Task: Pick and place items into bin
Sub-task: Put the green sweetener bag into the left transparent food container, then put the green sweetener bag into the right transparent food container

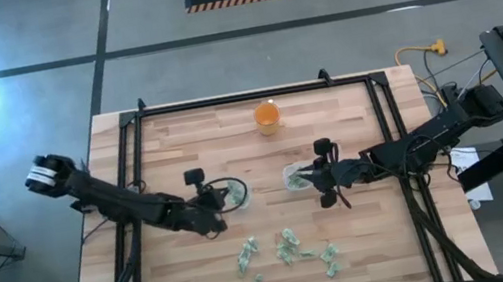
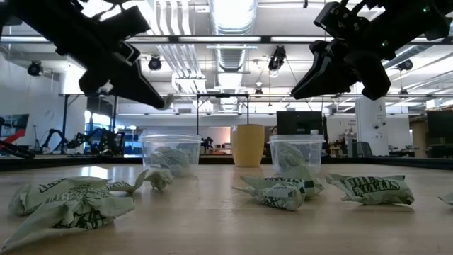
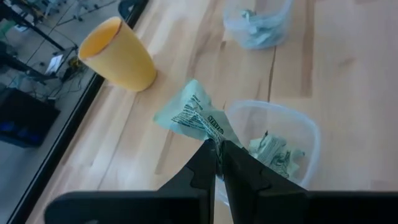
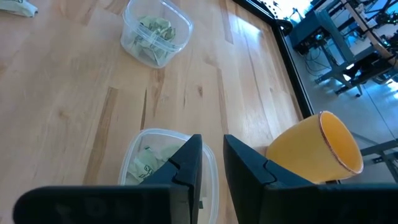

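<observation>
Several pale green and whitish wrinkly pieces (image 1: 289, 251) lie loose on the near middle of the wooden table. Two clear plastic tubs stand mid-table, each with pieces inside: the left tub (image 1: 232, 193) and the right tub (image 1: 296, 176). My left gripper (image 3: 217, 148) hovers over the left tub's (image 3: 273, 146) edge, shut on one green piece (image 3: 193, 115). My right gripper (image 4: 213, 155) is only slightly open and holds nothing. It hangs above the right tub (image 4: 158, 165). In the low view both grippers are well above the tubs (image 2: 170, 152) (image 2: 296, 152). My left gripper pinches the green piece by one end (image 3: 213, 132) between its two fingertips. The rest of the piece sticks out beyond the fingers. The piece is lifted clear, over the table next to the left tub's rim.
An orange cup (image 1: 268, 116) stands upright near the table's far edge, between and behind the tubs. A black frame (image 1: 133, 160) runs along the table's left, right and far sides. Bare wood lies between the tubs and the loose pieces.
</observation>
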Available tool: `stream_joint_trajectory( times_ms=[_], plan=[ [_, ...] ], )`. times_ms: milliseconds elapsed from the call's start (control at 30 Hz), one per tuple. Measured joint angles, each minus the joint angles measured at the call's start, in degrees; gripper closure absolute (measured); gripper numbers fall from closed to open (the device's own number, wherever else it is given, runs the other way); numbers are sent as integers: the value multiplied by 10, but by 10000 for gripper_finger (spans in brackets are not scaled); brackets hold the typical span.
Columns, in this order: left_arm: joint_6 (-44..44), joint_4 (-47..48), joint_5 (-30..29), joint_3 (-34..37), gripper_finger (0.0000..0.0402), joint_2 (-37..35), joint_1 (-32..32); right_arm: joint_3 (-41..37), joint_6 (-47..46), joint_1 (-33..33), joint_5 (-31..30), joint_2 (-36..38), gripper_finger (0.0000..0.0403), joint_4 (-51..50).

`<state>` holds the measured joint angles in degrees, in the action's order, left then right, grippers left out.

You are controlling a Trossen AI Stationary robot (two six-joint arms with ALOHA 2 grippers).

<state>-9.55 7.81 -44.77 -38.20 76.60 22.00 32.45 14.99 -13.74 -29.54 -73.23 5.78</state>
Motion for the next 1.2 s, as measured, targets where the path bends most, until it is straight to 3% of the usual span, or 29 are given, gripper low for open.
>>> stream_joint_trajectory(
  times_ms=[300,700,1200],
  plan=[
    [45,-76,36,-3,394,52,-15,0,0,0,0,0,346,1],
    [71,-74,43,-12,389,71,-22,0,0,0,0,0,346,0],
    [75,-67,42,-20,296,64,-22,0,-2,0,3,0,346,0]
  ],
)
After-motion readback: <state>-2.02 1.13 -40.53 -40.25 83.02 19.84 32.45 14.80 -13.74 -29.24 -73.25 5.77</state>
